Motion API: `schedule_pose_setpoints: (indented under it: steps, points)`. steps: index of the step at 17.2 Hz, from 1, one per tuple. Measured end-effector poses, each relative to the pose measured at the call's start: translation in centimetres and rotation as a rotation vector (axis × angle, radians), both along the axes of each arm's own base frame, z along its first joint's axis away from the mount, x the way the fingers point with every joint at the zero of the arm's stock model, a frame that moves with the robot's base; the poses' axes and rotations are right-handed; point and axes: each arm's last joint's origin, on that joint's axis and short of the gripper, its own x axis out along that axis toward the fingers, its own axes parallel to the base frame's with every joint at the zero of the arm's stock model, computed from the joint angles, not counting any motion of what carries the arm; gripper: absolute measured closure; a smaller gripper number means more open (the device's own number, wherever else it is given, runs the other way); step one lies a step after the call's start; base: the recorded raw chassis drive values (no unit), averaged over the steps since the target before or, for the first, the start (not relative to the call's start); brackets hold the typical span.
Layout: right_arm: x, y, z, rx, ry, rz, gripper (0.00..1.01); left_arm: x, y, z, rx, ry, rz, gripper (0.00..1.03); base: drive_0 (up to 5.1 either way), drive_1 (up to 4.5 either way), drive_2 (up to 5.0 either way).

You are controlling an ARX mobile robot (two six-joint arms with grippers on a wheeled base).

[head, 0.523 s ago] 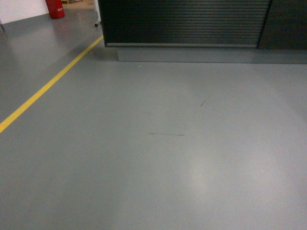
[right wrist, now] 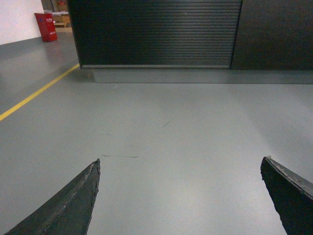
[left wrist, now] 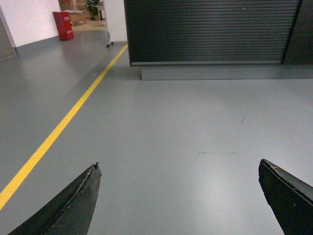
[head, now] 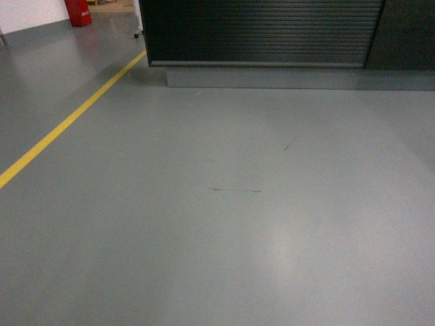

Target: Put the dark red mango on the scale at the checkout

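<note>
The checkout [head: 262,34] stands ahead across the grey floor, a dark counter with a ribbed slat front on a grey plinth [head: 272,77]. It also shows in the left wrist view as the checkout [left wrist: 210,32] and in the right wrist view as the checkout [right wrist: 156,34]. Only its front is visible, not its top. The dark red mango and the scale are out of view. My left gripper [left wrist: 178,166] is open over bare floor, nothing between its fingers. My right gripper [right wrist: 180,161] is open too and holds nothing. Neither gripper shows in the head view.
A yellow floor line [head: 68,122] runs diagonally on the left toward the counter's left corner. A red container [head: 79,12] stands far back left by a white wall. A thin dark scuff [head: 236,190] marks the floor. A plain dark panel [head: 408,34] adjoins the slats on the right.
The view has shifted very slightly; the floor scuff and the counter sit almost where they were.
</note>
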Motion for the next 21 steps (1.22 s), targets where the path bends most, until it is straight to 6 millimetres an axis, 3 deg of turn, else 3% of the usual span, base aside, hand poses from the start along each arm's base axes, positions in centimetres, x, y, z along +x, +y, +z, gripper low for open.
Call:
schedule_pose_setpoints:
  steps: [21]
  points:
    - [0.0, 0.0, 0.0, 0.0, 0.0, 0.0, 0.03, 0.0, 0.0, 0.0, 0.0, 0.0, 0.0, 0.05, 0.0, 0.21, -0.2]
